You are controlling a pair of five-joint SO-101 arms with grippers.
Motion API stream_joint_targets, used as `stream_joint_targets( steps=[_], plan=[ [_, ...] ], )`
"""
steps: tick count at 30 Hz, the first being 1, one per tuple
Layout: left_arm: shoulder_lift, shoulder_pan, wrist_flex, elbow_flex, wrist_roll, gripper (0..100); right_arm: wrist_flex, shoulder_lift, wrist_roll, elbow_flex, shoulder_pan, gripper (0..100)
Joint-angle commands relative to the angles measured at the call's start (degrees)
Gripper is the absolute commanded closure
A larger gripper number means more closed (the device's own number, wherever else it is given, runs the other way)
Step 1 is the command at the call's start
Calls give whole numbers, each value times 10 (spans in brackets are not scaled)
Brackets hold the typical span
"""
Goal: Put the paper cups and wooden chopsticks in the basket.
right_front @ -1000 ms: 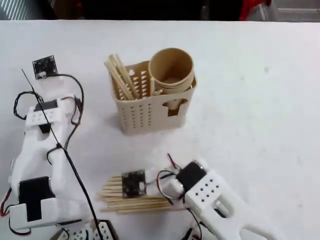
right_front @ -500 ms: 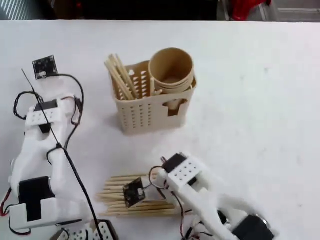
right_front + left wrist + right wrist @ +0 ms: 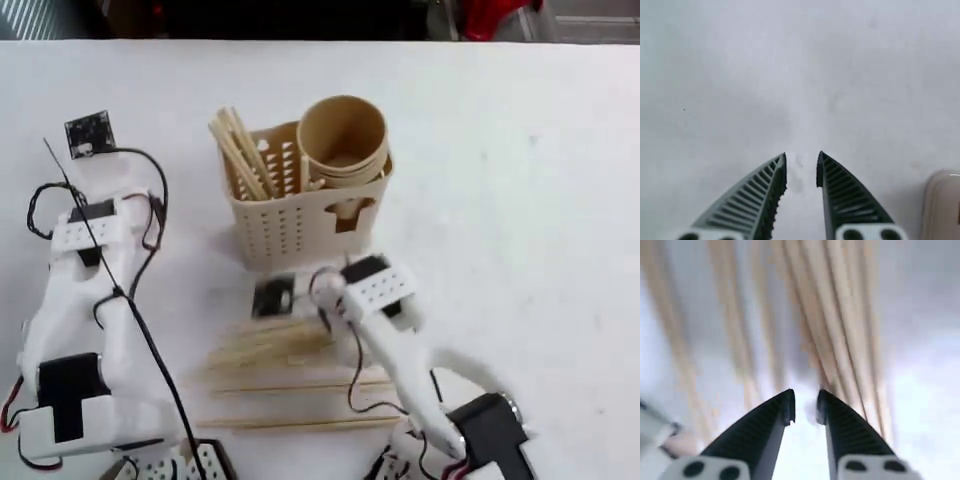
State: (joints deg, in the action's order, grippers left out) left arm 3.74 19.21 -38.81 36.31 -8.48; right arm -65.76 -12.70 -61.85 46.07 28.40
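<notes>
While upright, basket (image 3: 300, 225) with cups (image 3: 343, 135), chopsticks (image 3: 240, 155).

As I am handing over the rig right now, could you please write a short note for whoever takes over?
Left hand: slightly open, empty, over bare table.
Right hand: slightly open, empty, by the loose chopsticks.
Done: paper cups and a bundle of chopsticks stand in the basket.
To do: the loose chopsticks, scattered on the table in front of the basket.
</notes>
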Motion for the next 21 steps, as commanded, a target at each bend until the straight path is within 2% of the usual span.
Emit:
stream_joint_targets(
  steps=[1,5,8,15,21],
  plan=[
    [7,-1,11,-9,8,880,8,0,4,-60,-31,901],
    [7,-1,11,-9,8,880,-26,-34,22,-60,-27,907],
    [7,-1,11,-10,8,880,-73,-119,12,-17,7,961],
    [7,-1,11,-10,8,880,-97,-327,-97,195,160,951],
    [7,-1,11,-10,8,880,-177,-363,-124,202,183,954]
  ],
)
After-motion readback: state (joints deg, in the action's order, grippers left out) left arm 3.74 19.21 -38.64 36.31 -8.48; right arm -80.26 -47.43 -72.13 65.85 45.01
